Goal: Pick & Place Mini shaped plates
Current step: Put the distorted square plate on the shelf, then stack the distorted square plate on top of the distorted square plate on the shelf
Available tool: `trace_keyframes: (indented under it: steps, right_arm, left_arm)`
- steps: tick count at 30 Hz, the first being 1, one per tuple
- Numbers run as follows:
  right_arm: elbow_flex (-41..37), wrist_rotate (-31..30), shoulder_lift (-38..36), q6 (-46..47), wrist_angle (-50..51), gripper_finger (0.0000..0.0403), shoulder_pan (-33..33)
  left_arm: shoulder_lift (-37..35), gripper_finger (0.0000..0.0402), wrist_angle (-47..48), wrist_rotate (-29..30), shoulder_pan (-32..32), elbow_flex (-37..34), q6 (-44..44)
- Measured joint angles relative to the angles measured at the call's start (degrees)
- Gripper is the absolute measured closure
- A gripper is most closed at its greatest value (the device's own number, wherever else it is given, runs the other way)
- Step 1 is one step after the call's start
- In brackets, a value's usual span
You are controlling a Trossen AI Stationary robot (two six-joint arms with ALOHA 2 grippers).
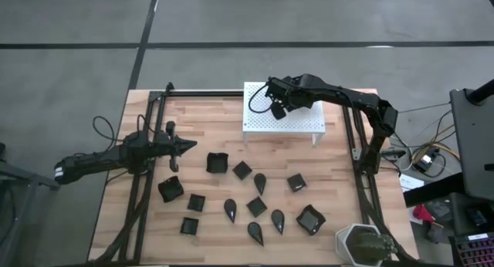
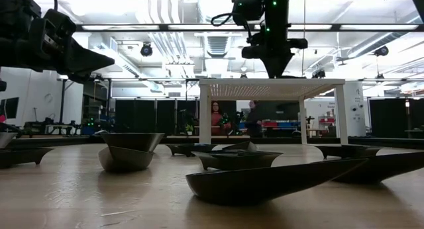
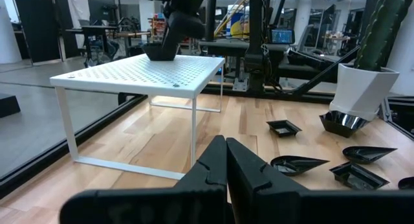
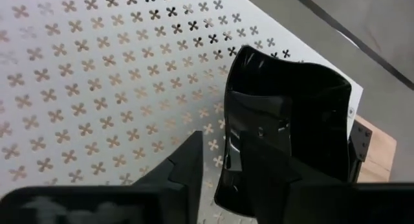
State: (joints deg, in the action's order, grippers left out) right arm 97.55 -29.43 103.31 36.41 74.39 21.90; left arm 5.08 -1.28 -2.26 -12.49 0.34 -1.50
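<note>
My right gripper is over the white perforated stand, opening around one square black mini plate. The left wrist view shows that plate at the stand's top. Several more black mini plates, square and teardrop-shaped, lie flat on the wooden table in front of the stand. My left gripper hangs shut above the table's left part, touching nothing; in its own wrist view its fingers are closed together. My right gripper is letting go of the square plate's side wall, with one finger outside and the other inside the hollow. The fingers come from above, slanting down. The plate is tilted at the stand's perforated top; I cannot tell whether it rests there.
A white pot with a green plant stands at the table's near-right corner. Black rails run along the table's left and right sides. Bare wood lies between the stand and the plates. People show in the room behind the table.
</note>
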Motion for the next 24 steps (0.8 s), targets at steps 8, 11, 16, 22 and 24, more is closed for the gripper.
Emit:
trace_keyframes:
  steps: [8, 11, 16, 22, 24]
  right_arm:
    - [3.5, 0.11, 0.0, -3.88, 0.33, 0.0263, -2.78]
    - [4.08, 0.97, 0.0, -5.72, 0.61, 0.026, -4.98]
    - [4.05, 4.92, 0.0, -8.82, 3.66, 0.0262, -9.89]
    - [4.03, 9.63, -0.02, -11.8, 6.66, 0.0275, -18.8]
    - [4.03, 10.47, -0.02, -14.13, 6.67, 0.0279, -22.46]
  left_arm:
    - [0.0, 0.0401, 0.0, 0.0, 0.0, 0.0, 0.0]
    - [0.0, 0.0401, 0.0, 0.0, 0.0, 0.0, 0.0]
    - [0.0, 0.0401, 0.01, 0.0, 0.0, 0.0, -0.01]
    - [0.0, 0.0401, 0.0, 0.0, 0.0, 0.0, -0.01]
    - [0.0, 0.0401, 0.01, 0.0, 0.0, 0.0, -0.02]
